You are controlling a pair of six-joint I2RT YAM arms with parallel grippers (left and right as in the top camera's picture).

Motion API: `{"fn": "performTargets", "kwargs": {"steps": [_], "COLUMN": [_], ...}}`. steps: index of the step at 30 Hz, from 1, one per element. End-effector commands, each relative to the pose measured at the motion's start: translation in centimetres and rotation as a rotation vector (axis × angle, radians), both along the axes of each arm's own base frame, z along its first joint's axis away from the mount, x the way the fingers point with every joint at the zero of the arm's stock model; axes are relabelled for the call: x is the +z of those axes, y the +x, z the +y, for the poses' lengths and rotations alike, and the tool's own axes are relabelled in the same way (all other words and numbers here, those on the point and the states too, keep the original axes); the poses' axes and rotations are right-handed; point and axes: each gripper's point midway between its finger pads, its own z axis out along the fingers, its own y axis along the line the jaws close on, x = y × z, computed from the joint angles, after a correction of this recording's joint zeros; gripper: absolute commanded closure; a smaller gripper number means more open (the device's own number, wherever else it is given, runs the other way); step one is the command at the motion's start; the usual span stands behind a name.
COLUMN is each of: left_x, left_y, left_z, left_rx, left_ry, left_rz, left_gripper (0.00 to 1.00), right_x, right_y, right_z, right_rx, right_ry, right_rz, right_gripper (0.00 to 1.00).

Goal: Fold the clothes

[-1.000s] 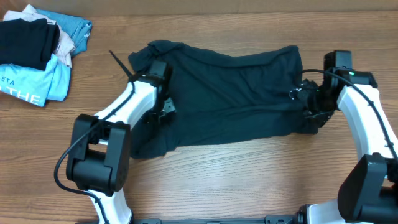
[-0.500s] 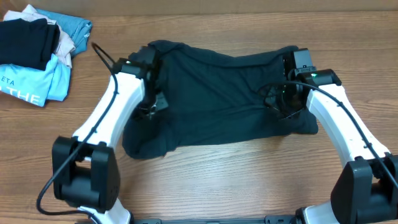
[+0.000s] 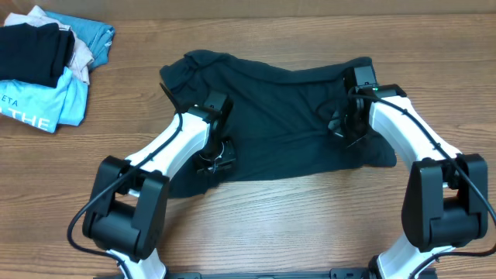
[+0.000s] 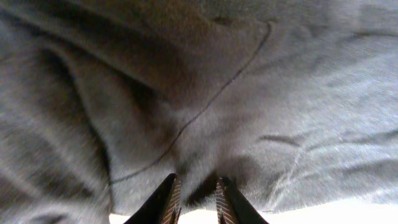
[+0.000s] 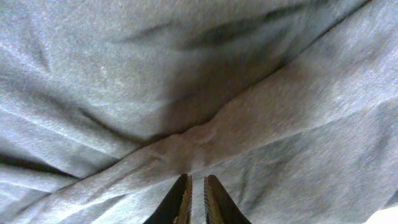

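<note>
On table (image 3: 271,225), dark navy clothes (image 3: 287,116), wrinkled, limp

Overhead: looking straight down from well above, taking in the whole desk (image 3: 271,232) and the clothes (image 3: 279,116) spread across it. Left wrist: sitting just behind own jaws, pointing along them, pressing in very close on the cloth's lower left. Right wrist: doing likewise at the right side. All three sharing that one fabric.

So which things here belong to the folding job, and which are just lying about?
Job in hand: dark navy garment, left claw, right claw.
Lying about: light-blue "THE" shirt, black folded garment.
</note>
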Motion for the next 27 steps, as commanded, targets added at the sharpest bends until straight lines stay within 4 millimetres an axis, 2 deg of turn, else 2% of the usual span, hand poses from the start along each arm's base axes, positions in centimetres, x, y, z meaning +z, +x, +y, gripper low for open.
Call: {"fn": "performTargets", "kwargs": {"steps": [1, 5, 8, 12, 15, 20, 23, 27], "left_x": [-2.1, -3.4, -3.6, -3.6, -3.5, -3.4, -3.5, -3.5], "left_y": [-0.4, -0.7, -0.7, -0.7, -0.6, 0.0, 0.2, 0.4], "left_z": [0.1, 0.4, 1.0, 2.9, 4.9, 9.8, 12.8, 15.6], "left_rx": [0.021, 0.025, 0.025, 0.045, 0.066, 0.124, 0.148, 0.142], "left_ry": [0.013, 0.027, 0.030, 0.047, 0.078, 0.072, 0.103, 0.136], "left_rz": [0.049, 0.083, 0.096, 0.119, 0.131, 0.151, 0.145, 0.136], "left_gripper": [0.81, 0.88, 0.89, 0.89, 0.89, 0.88, 0.87, 0.85], "right_x": [-0.8, -1.2, -2.5, -4.7, -4.8, -4.8, -4.8, -4.8], "right_y": [0.0, -0.2, -0.7, -1.3, -1.4, -1.8, -1.8, -2.7], "right_z": [-1.2, -2.1, -2.8, -3.8, -4.5, -6.7, -6.8, -7.2], "right_rx": [-0.025, -0.049, -0.062, -0.083, -0.084, -0.118, -0.121, -0.122], "right_ry": [-0.022, -0.024, -0.028, -0.036, -0.036, -0.040, -0.040, -0.063], "right_rz": [0.019, 0.038, 0.083, 0.145, 0.151, 0.167, 0.167, 0.203], "right_gripper": [0.96, 0.96, 0.96, 0.96, 0.96, 0.96, 0.96, 0.96]}}
